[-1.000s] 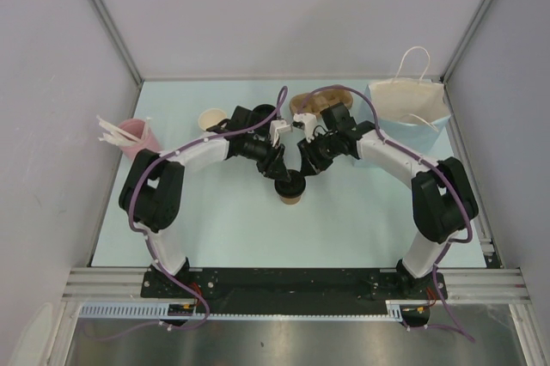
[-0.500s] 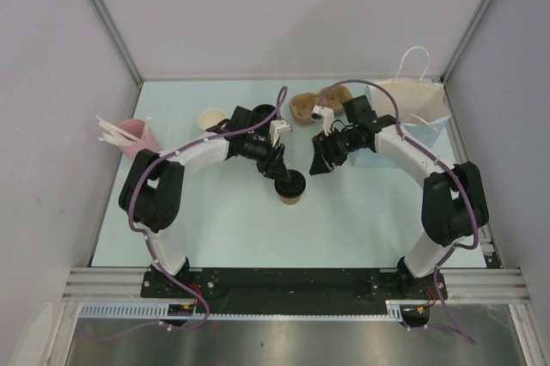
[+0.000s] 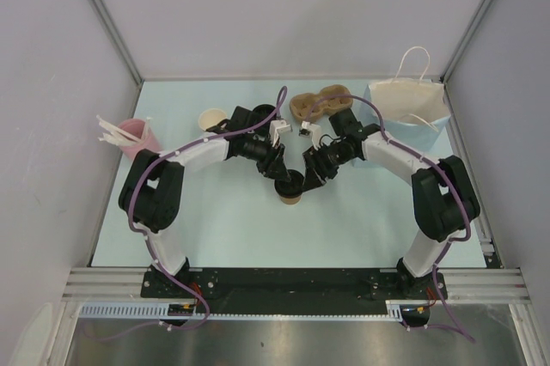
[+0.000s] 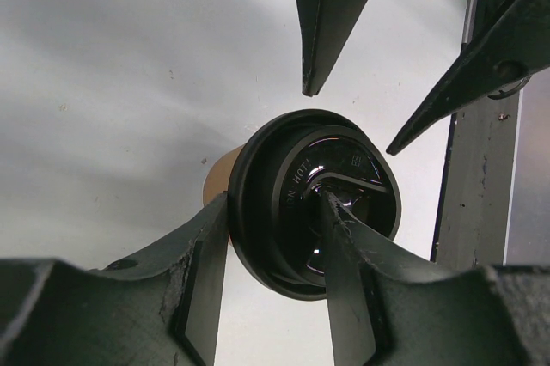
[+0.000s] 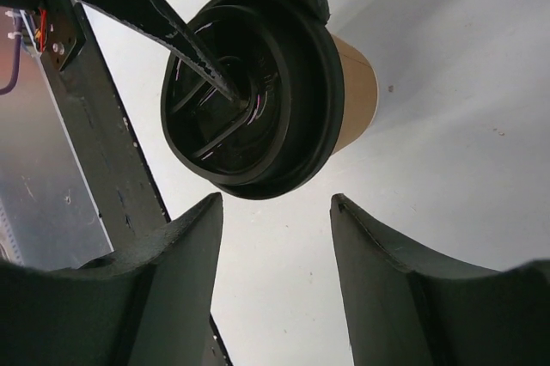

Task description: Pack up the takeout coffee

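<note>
The lidded cup point(image 3: 291, 187) stands at the middle of the table point(image 3: 215, 220), with the left gripper point(image 4: 273, 211) part open astride the lid's rim as before. The right gripper point(image 5: 275, 204), drawn back toward the bag point(image 3: 404, 101) half a second earlier, has returned just beside the cup, jaws spread and empty. A handover for bagging seems likely.

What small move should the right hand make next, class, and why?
Probably ease the right hand forward to straddle the takeout coffee: its jaws stand open and empty short of it, the left hand only straddles the lid rim, and the paper bag stands to the right.
</note>
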